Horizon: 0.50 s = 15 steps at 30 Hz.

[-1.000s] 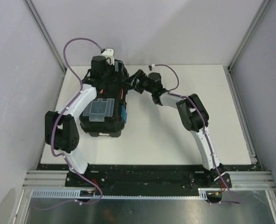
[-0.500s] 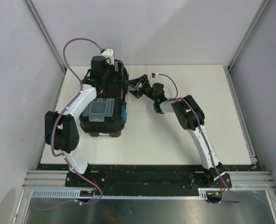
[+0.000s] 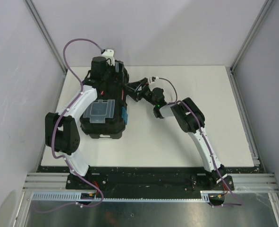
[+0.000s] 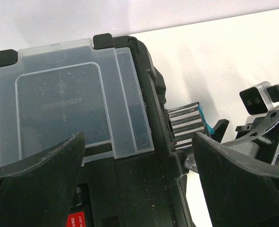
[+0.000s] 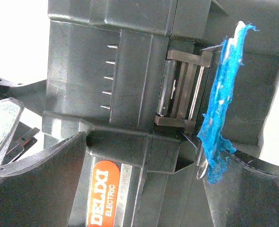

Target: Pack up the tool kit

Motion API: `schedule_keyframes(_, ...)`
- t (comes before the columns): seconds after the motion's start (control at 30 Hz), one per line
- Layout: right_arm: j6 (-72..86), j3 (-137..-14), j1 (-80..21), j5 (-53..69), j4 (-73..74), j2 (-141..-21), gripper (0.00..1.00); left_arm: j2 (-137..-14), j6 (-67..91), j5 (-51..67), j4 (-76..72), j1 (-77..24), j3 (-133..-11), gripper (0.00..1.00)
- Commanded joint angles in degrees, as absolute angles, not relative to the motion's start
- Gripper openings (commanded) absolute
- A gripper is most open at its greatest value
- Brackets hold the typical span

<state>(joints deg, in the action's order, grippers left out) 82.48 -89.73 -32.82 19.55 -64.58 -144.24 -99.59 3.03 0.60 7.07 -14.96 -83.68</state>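
The tool kit (image 3: 104, 111) is a black toolbox, lid down, on the left of the white table. Its clear lid compartment (image 4: 63, 109) fills the left wrist view, with a ribbed blue-edged latch (image 4: 186, 123) on its right side. My left gripper (image 4: 139, 182) hovers open over the far end of the lid, one finger (image 4: 33, 179) on each side. My right gripper (image 3: 133, 89) is open at the box's right side. In the right wrist view it faces the orange-labelled side wall (image 5: 104, 194) and a metal latch with ragged blue tape (image 5: 222, 109).
The white table (image 3: 191, 142) stretches to the right and front of the box. Grey walls and aluminium frame posts (image 3: 245, 42) close in the table on three sides. The right arm's elbow (image 3: 191, 116) stands mid-table.
My right gripper has turned a little at the toolbox's right side, and its jaws have opened wider. The left arm and the toolbox have not moved.
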Motion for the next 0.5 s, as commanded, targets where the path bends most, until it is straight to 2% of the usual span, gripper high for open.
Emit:
schedule_keyframes(0.0, 82.3, -94.2, -36.2, 18.5, -74.2, -143.6, 0.99, -100.7, 4.9, 2.5, 12.9, -15.1, -81.4, 0.98)
schedule_keyframes(0.27, 76.1, -96.7, -36.9, 12.0, -65.6, -143.3, 0.99, -101.5, 6.0, 3.6, 12.9, -15.2, -79.9, 0.97)
schedule_keyframes(0.47, 83.5, -96.7, -37.2, 6.2, -78.3, -148.1, 0.99, -101.4, 6.2, 3.9, 12.9, -15.4, -78.4, 0.97)
